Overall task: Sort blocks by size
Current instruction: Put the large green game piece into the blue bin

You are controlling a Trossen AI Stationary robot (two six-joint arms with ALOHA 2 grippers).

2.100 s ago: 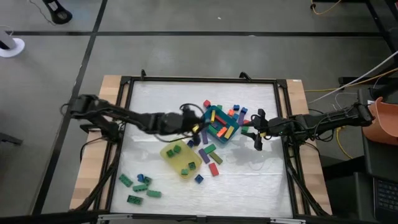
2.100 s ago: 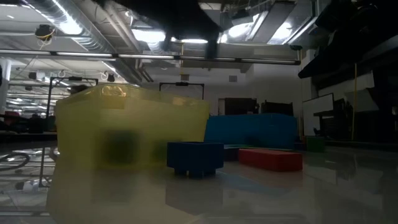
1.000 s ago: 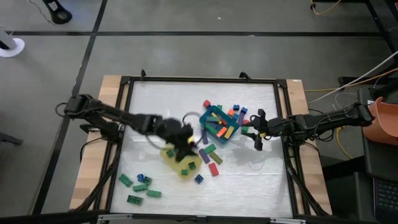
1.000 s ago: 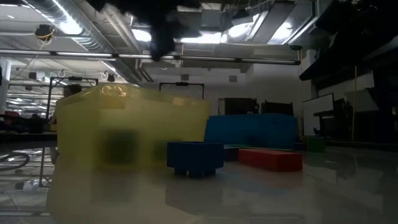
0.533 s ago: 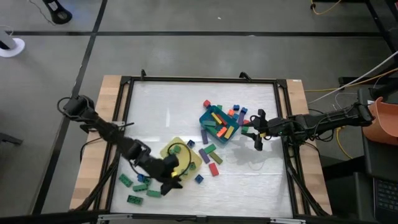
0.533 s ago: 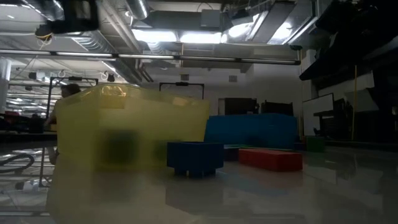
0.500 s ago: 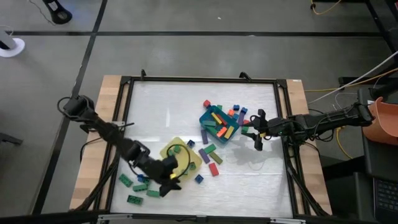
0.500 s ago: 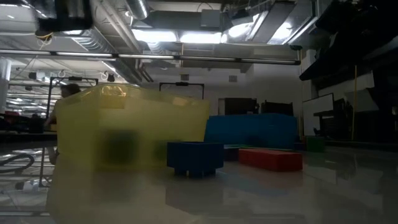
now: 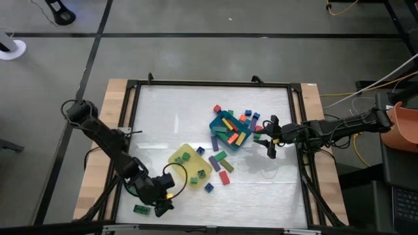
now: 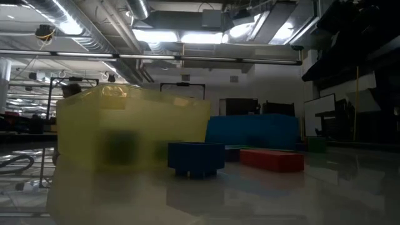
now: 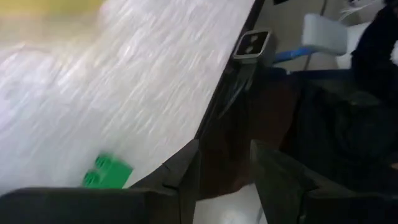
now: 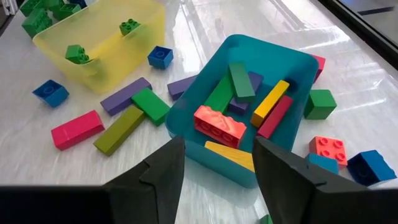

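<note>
Near the front-left corner of the table (image 9: 196, 104) hangs the left hand (image 9: 160, 205), low over the surface at the end of its long, bent arm. Its two dark fingers (image 11: 186, 171) stand parted with a clear gap between them and nothing in that gap, so it is released. Just beside that hand lies a green block (image 11: 108, 172), flat on the white surface and not touched by either finger. A little farther from the hand, toward the middle of the table, sits the yellow tray (image 9: 189, 165), with a few small green blocks (image 12: 77, 53) inside it.

Well apart, on the far side of the table from that hand, the right hand (image 9: 270, 141) hovers beside the teal tray (image 9: 230, 130). Its fingers (image 12: 163, 171) are spread and empty, with the tray showing in the gap between them. Inside the teal tray lie longer bars (image 12: 271, 101) in yellow, red, green and purple, piled across one another. Between the two trays, loose on the table, lie a pink bar (image 12: 76, 129), an olive bar (image 12: 119, 131), a purple bar (image 12: 126, 94) and a small blue cube (image 12: 160, 56). Beside the teal tray rest a green cube (image 12: 321, 103), an orange block (image 12: 327, 149) and a blue block (image 12: 369, 167).
</note>
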